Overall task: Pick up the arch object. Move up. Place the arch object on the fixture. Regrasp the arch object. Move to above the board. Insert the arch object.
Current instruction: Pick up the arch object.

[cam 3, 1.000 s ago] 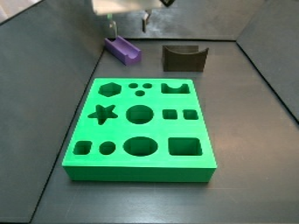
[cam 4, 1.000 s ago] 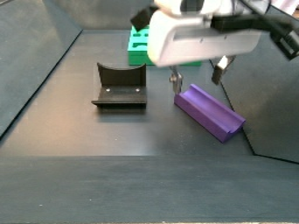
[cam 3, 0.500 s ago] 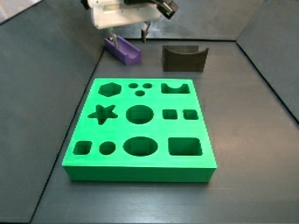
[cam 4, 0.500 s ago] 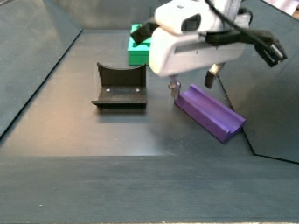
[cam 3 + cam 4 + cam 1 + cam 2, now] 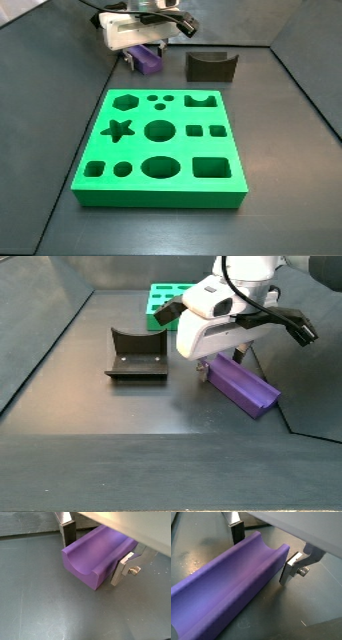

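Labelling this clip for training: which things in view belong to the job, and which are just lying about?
Job:
- purple channelled plastic arch object
- dark notched fixture
- bright green board with shaped cut-outs
- gripper, open, fingers straddling the arch object on the floor

Lying about:
- nothing visible

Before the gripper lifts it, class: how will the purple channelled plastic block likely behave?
The purple channelled plastic block probably stays rigid, since it looks solid. It lies on a flat face, so rolling seems unlikely. The gripper straddles one end, so the long free end may sag.

The end effector (image 5: 222, 362) sits low, straddling one end of the arch object (image 5: 242, 385) on the tabletop (image 5: 134, 416). The fixture (image 5: 136, 354) is to its left, with the board (image 5: 166, 298) further back.
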You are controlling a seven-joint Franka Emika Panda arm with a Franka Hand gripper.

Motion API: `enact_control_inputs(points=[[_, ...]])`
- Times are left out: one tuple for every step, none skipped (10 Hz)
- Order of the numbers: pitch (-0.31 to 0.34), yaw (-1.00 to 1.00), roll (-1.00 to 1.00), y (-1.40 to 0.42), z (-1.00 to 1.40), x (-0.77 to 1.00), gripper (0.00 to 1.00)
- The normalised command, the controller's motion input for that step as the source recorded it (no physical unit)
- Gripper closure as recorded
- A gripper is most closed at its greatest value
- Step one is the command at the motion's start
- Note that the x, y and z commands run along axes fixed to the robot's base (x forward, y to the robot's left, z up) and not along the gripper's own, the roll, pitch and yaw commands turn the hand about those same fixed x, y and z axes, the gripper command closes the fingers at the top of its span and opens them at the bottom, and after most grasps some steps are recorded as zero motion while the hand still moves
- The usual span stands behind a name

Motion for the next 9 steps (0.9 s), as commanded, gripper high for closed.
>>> enact_control_inputs(points=[[-0.026,0.00,0.00,0.00,0.00,0.00,0.00],[0.000,0.00,0.00,0.00,0.00,0.00,1.00],[0.000,0.00,0.01,0.00,0.00,0.00,1.00],[0.000,0.00,0.00,0.00,0.00,0.00,1.00],[0.000,0.00,0.00,0.00,0.00,0.00,1.00],[0.000,0.00,0.00,0.00,0.00,0.00,1.00],[0.000,0.00,0.00,0.00,0.00,0.00,1.00],[0.000,0.00,0.00,0.00,0.00,0.00,1.00],[0.000,0.00,0.00,0.00,0.00,0.00,1.00]])
